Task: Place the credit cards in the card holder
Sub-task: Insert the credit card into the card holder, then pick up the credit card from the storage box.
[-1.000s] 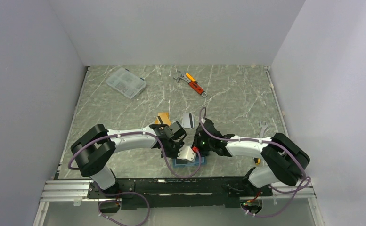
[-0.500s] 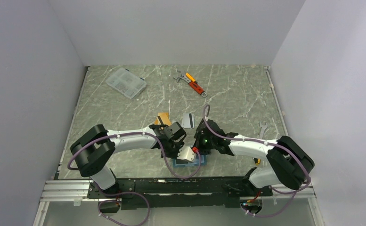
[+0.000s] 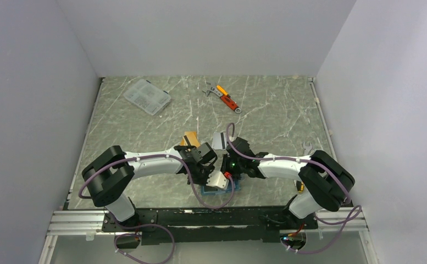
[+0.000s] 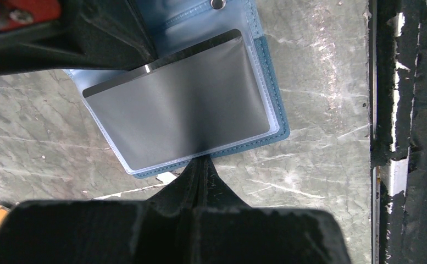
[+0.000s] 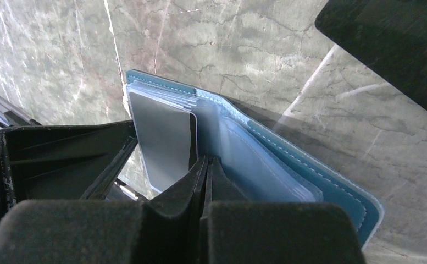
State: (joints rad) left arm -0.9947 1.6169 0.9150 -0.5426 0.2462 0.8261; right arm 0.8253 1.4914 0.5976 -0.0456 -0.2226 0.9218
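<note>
Top: the open holder (image 3: 234,187) lies at the worktop's (image 3: 271,110) near edge, with an orange card (image 3: 190,137) and a silver card (image 3: 218,138) beyond it.
Left wrist: the left hand (image 4: 203,165) is pinched closed, tips at the holder's edge, and a grey card (image 4: 183,110) sits in its pocket.
Right wrist: the right hand (image 5: 206,165) is closed, tips on the pockets.

White arm links (image 3: 156,159), bulky black joints (image 3: 109,179), looping purple cables (image 3: 81,187), matte black jaws, green indicator light (image 3: 232,164)

No readable text, brand or number; grey card (image 4: 183,104) in card holder (image 4: 279,126) shows blank face.
</note>
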